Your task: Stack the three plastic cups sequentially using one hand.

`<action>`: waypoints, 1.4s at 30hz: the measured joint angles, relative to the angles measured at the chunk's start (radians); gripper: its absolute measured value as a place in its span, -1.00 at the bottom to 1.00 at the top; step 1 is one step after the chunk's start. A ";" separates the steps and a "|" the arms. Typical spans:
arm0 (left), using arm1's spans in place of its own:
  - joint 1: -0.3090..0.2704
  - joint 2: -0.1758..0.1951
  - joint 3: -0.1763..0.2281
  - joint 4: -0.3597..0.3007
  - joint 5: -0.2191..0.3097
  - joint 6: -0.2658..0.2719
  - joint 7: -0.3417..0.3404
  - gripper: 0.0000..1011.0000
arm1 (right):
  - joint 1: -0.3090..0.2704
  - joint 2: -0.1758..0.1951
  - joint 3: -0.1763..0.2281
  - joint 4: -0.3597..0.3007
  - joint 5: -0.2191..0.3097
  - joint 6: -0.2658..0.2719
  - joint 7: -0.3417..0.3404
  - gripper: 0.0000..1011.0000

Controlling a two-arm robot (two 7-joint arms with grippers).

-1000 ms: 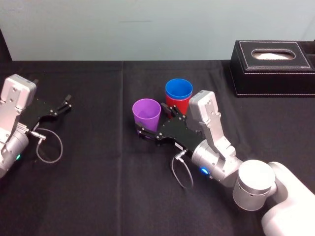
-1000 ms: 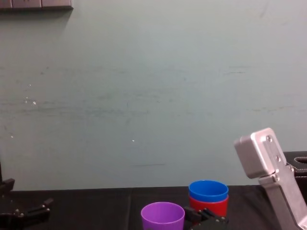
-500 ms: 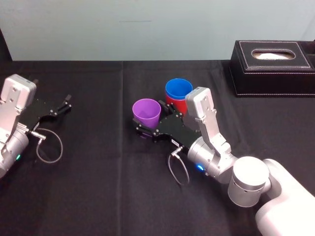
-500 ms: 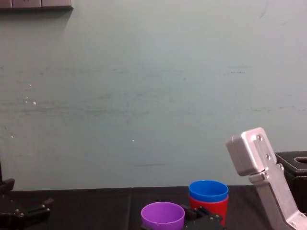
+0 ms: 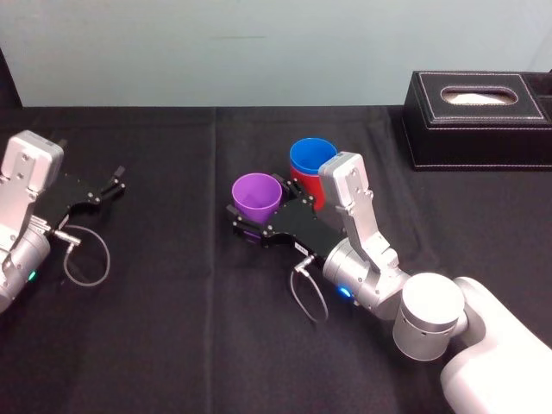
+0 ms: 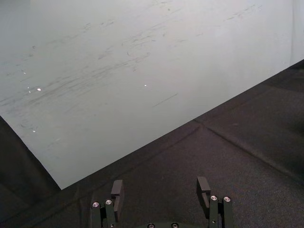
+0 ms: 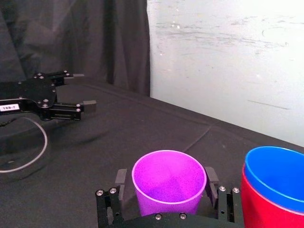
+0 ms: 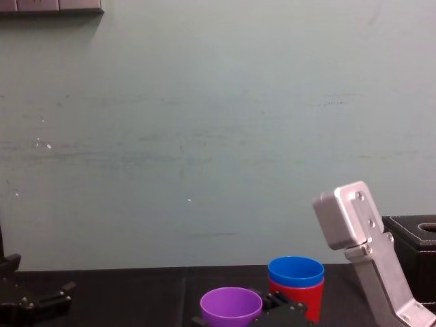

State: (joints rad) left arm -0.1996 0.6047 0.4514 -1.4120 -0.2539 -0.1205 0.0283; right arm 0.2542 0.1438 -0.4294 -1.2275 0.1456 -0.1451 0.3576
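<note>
The purple cup (image 5: 256, 197) stands upright on the black table. Just right of it, the blue cup (image 5: 312, 158) sits nested inside the red cup (image 5: 304, 185). My right gripper (image 5: 257, 210) is low at the purple cup (image 7: 168, 183), open, with one finger (image 7: 120, 178) on each side of its wall. I cannot tell whether either finger touches it. Beside it stand the blue cup (image 7: 275, 173) and red cup (image 7: 259, 211). The chest view shows the purple cup (image 8: 231, 306), blue cup (image 8: 296, 270) and red cup (image 8: 308, 294). My left gripper (image 5: 112, 183) rests open and empty at the far left.
A black box with white stitching (image 5: 479, 116) stands at the back right corner, also seen as the box (image 8: 409, 248) in the chest view. A loose cable loop (image 5: 86, 254) hangs by the left wrist. The left gripper (image 7: 80, 89) lies well away from the cups.
My right gripper has slid forward and to the left, so its fingers now flank the purple cup. The cups and the left arm have not moved.
</note>
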 joint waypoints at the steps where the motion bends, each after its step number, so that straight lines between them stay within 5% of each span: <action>1: 0.000 0.000 0.000 0.000 0.000 0.000 0.000 0.99 | 0.000 -0.001 0.000 0.000 0.000 -0.001 0.002 0.99; 42: 0.000 0.000 0.000 0.000 0.000 0.000 0.000 0.99 | 0.006 -0.028 0.008 0.019 -0.019 -0.010 -0.026 0.99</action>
State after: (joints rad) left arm -0.1995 0.6047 0.4514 -1.4120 -0.2539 -0.1206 0.0283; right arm 0.2602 0.1156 -0.4219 -1.2086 0.1269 -0.1551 0.3313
